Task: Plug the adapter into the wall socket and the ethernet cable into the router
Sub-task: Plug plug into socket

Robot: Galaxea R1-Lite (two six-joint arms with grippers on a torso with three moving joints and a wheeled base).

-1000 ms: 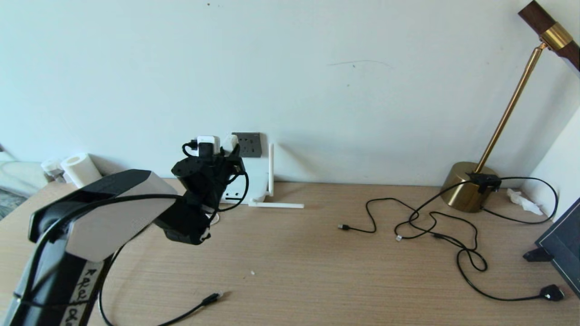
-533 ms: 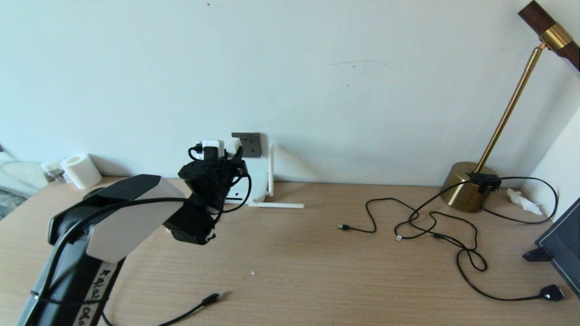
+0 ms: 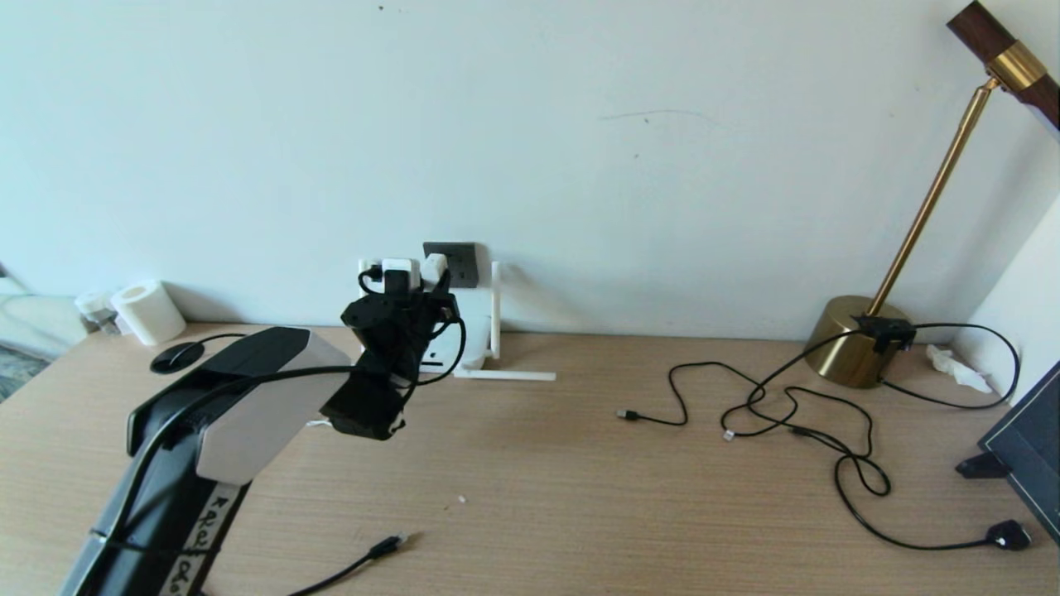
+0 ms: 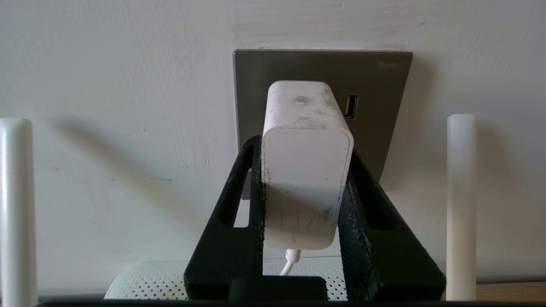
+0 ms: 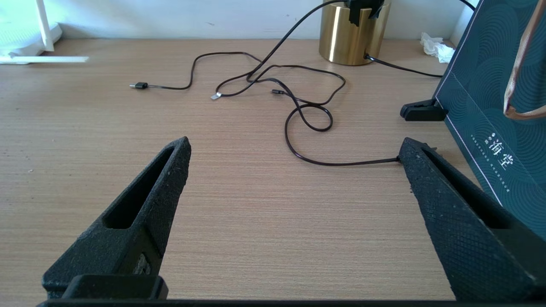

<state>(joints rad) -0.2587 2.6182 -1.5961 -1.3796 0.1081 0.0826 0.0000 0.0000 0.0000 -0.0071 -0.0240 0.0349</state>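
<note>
Pinching the small white rounded-cube adapter (image 4: 306, 170) by its two sides, the left gripper (image 4: 305, 149) holds it up in front of the dark grey square wall socket (image 4: 379, 85), block end toward the plate; whether the prongs are in the holes cannot be told. Thin white cord (image 4: 290, 261) hangs from the adapter's near end. In the head view the adapter (image 3: 434, 269) sits at the socket's (image 3: 460, 261) left edge, above the flat white router (image 3: 464, 343). Router's perforated top (image 4: 145, 283) lies under the gripper, two upright white stick antennas (image 4: 460, 204) either side, another antenna (image 3: 505, 376) flat on the light wooden desk (image 3: 580, 497). Thick black ethernet cable with clear-tipped plug (image 3: 387, 545) lies loose on the desk near the front edge, well apart from the router.

Right gripper (image 5: 294, 147) parked over the desk, fingers (image 5: 153, 204) spread wide, nothing between them. Thin black cables (image 3: 795, 414) tangled on the right, near the brass lamp base (image 3: 853, 343). White paper roll (image 3: 149, 310) at far left by the wall.
</note>
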